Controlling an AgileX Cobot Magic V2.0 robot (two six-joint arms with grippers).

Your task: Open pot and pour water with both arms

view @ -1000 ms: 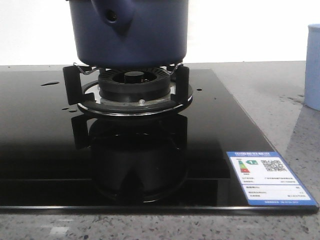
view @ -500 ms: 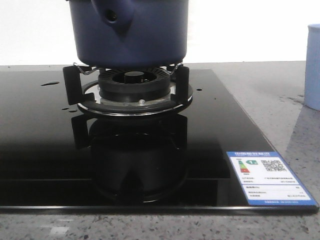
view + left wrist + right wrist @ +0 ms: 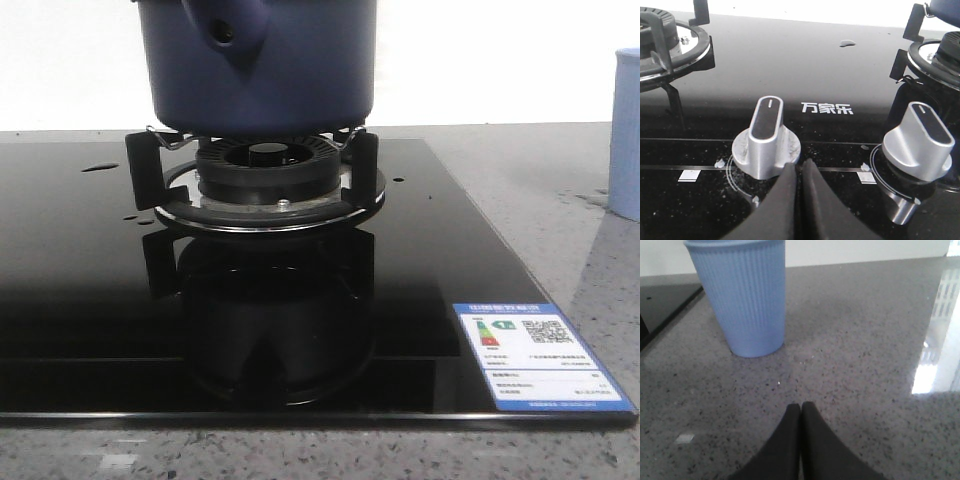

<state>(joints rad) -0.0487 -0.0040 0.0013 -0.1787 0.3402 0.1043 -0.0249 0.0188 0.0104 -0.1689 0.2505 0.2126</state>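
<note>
On burner (image 3: 268, 172), pot (image 3: 260, 65), unheld

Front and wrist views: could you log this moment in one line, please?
pot: on burner | left gripper: shut, empty | right gripper: shut, empty

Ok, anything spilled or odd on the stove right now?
Yes: liquid droplets on the black glass hob, one puddle left of the burner, another drop between burners. The pot sits squarely on its stand.
</note>
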